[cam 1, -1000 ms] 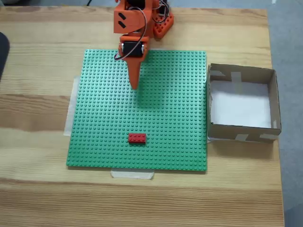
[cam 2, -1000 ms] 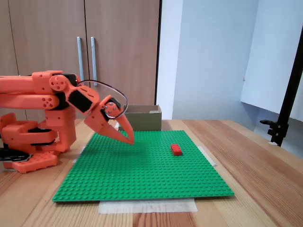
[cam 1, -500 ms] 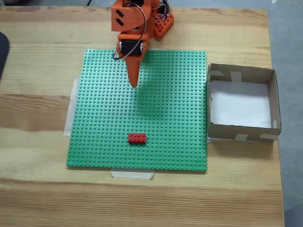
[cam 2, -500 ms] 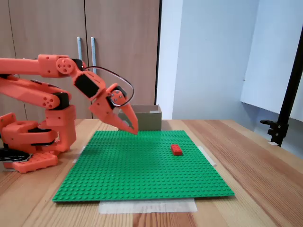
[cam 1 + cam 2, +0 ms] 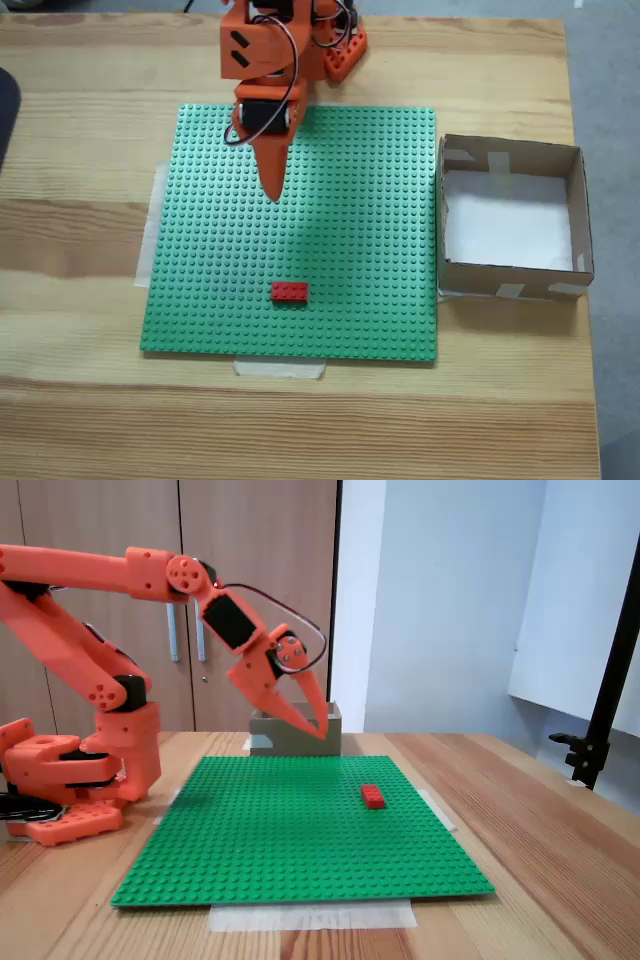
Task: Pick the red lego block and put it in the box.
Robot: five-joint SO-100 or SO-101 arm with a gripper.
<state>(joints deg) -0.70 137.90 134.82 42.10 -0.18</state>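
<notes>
My tool [image 5: 322,732] has risen well above the green baseplate [image 5: 300,240] since a second ago, its jaws closed together and holding nothing. The red lego block [image 5: 290,292] lies unmoved on the baseplate, well apart from the box [image 5: 512,218] on the desk [image 5: 80,400].

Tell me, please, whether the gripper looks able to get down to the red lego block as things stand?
Probably yes: the red lego block lies alone on the green baseplate, and the gripper hangs above with nothing between.
</notes>
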